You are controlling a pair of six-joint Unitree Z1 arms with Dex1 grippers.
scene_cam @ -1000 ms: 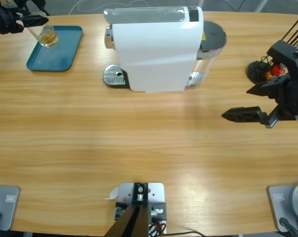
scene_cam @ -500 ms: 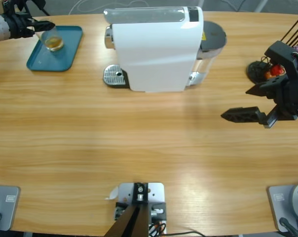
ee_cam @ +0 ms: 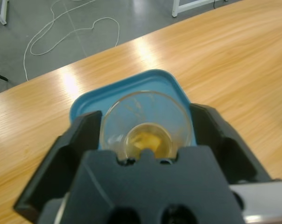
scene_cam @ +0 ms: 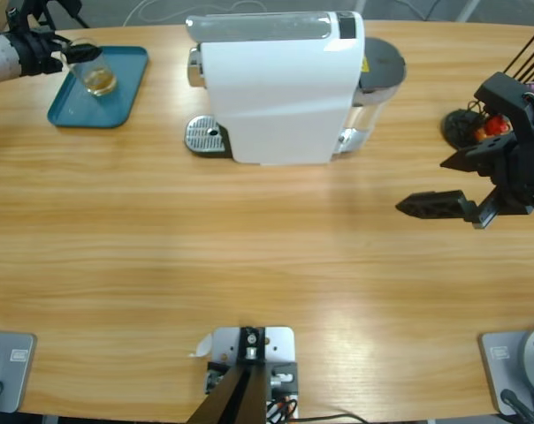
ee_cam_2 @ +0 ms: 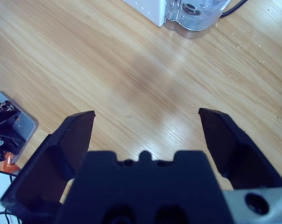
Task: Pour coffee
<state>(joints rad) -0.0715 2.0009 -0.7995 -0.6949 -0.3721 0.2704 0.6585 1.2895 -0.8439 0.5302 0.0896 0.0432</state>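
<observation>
A clear glass (scene_cam: 96, 78) stands upright over the teal tray (scene_cam: 117, 102) at the table's far left corner. A shallow pool of amber coffee (ee_cam: 148, 142) lies in its bottom. My left gripper (scene_cam: 77, 53) reaches in from the left edge. In the left wrist view its jaws (ee_cam: 145, 114) press both sides of the glass (ee_cam: 145, 109), with the tray (ee_cam: 85, 105) beneath. My right gripper (scene_cam: 423, 185) hovers open over bare wood at the right, and nothing sits between its jaws (ee_cam_2: 147, 115). The white coffee machine (scene_cam: 280, 88) stands at the back middle.
The machine's metal drip grid (scene_cam: 205, 137) juts out at its left and a clear water tank (scene_cam: 377, 71) sits at its right. A black capsule holder (scene_cam: 469, 128) with red and orange capsules stands behind the right arm. A white cable (ee_cam: 71, 28) lies on the floor beyond the table.
The glass was tilted over the tray's left end; now it is upright and further onto the tray. The left gripper has shifted slightly. The right arm has not moved.
</observation>
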